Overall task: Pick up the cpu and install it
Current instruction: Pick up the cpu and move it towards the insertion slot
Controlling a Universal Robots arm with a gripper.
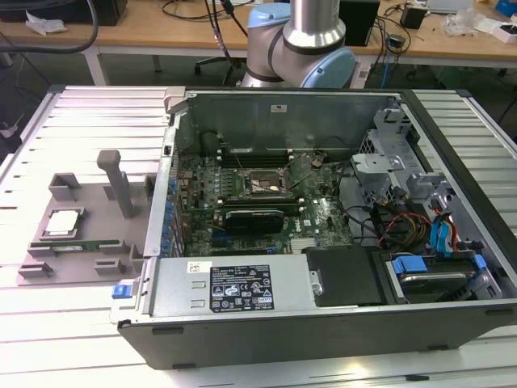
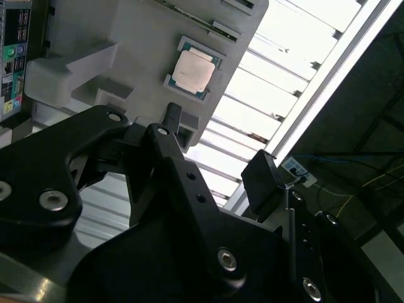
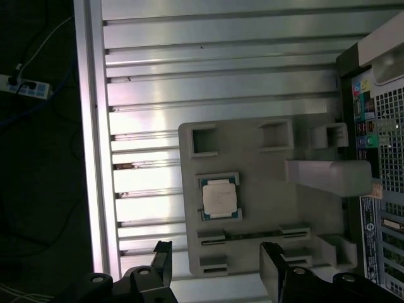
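- The cpu (image 1: pixel 63 222) lies flat, silver top up, in a square recess of a grey holder (image 1: pixel 97 202).
- The holder sits on the slatted metal surface (image 1: pixel 73 323), just beside the open computer case (image 1: pixel 323 323), on the exterior view's left of it.
- In the first wrist view the tool (image 3: pixel 218 271) is spread, with nothing between its two black fingers (image 3: pixel 161 265).
- In that view the cpu (image 3: pixel 219 197) is apart from the fingers, and the tool touches neither it nor the holder (image 3: pixel 252 164).
- The second wrist view also shows the tool (image 2: pixel 216 148) spread and empty, with the cpu (image 2: pixel 193 68) in its recess beyond the fingertips.
- A thin green memory stick (image 1: pixel 81 245) lies in a slot of the holder next to the cpu.
- A grey post (image 1: pixel 119 182) stands upright on the holder, between the cpu and the case.
- Inside the case, the black socket frame (image 1: pixel 260 184) sits on the motherboard, well apart from the cpu.
- The arm (image 1: pixel 311 40) rises behind the case.
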